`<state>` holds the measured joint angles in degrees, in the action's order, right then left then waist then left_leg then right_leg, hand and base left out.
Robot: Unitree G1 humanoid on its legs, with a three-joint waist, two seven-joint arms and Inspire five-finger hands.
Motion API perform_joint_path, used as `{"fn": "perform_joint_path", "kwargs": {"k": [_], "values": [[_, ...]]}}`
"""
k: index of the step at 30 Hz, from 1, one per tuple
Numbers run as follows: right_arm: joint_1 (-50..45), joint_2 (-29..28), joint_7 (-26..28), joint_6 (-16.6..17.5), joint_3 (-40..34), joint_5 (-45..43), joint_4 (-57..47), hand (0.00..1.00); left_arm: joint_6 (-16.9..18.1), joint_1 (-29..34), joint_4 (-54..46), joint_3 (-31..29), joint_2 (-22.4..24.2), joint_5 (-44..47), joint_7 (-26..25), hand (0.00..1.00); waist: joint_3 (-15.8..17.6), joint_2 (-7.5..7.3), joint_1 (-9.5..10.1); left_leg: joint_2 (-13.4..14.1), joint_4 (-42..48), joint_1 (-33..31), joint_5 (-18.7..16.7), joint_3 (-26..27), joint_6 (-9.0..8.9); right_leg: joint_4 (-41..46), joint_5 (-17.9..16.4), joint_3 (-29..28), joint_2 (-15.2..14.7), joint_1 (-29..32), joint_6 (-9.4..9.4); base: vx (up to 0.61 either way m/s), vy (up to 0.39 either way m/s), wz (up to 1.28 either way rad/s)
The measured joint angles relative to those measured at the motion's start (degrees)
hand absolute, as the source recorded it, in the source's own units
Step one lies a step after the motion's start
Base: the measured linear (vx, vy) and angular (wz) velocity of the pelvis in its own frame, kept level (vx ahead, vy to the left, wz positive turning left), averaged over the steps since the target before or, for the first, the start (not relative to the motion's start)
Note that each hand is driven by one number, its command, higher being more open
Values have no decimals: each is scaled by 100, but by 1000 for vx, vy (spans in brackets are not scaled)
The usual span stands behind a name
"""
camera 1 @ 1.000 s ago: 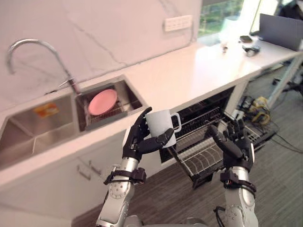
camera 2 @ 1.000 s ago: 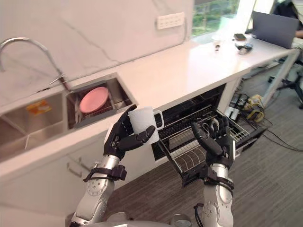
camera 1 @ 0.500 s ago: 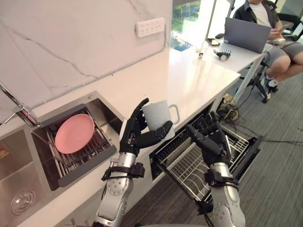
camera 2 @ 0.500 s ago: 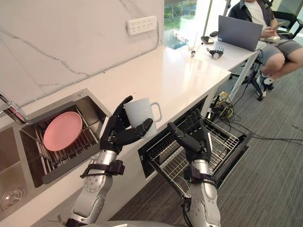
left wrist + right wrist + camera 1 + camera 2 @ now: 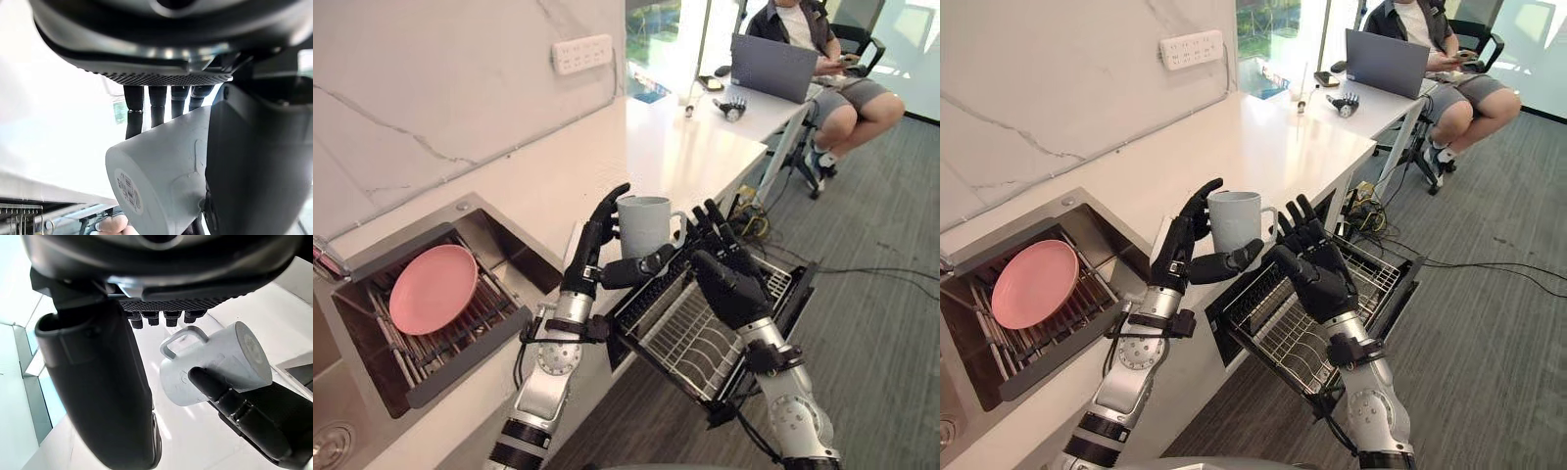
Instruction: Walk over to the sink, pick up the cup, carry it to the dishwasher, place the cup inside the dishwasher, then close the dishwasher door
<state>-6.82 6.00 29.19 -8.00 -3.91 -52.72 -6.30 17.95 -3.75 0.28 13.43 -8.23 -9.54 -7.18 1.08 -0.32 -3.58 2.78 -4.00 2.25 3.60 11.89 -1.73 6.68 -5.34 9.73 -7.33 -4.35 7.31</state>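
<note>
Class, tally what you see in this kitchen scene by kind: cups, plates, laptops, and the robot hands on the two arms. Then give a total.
Cups: 1, the cup
Plates: 1, the pink plate
Laptops: 1, the laptop
Robot hands on the arms: 2, the left robot hand and the right robot hand
Total: 5

Head stereo pair looking down, wrist cameras close behind left robot hand (image 5: 156, 49), right robot hand (image 5: 161, 264), all sharing cup (image 5: 161, 181)
</note>
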Motion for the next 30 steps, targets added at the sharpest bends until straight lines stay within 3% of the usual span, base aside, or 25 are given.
{"fn": "perform_joint_path", "kwargs": {"k": [7,16,30], "values": [[44,235,-264,-258,-59,238,1,100,51,-49,5,58,-209,-539,9,0,9,-4,-52,-212,-128,-213,208,-14,117,-329,98,85,-136,72,-59,-105,36,2],[317,375,-943,-290,-49,523,41,100,55,-49,0,497,-373,-808,5,0,38,2,-60,-266,-136,-388,444,-204,192,-342,170,297,-163,165,-107,-79,31,12],[468,566,-1218,-457,389,511,125,100,50,-58,-20,723,-461,-1282,-149,0,99,1,-49,-309,-135,-485,556,-365,214,-363,200,451,-163,168,-117,-5,7,6]]}}
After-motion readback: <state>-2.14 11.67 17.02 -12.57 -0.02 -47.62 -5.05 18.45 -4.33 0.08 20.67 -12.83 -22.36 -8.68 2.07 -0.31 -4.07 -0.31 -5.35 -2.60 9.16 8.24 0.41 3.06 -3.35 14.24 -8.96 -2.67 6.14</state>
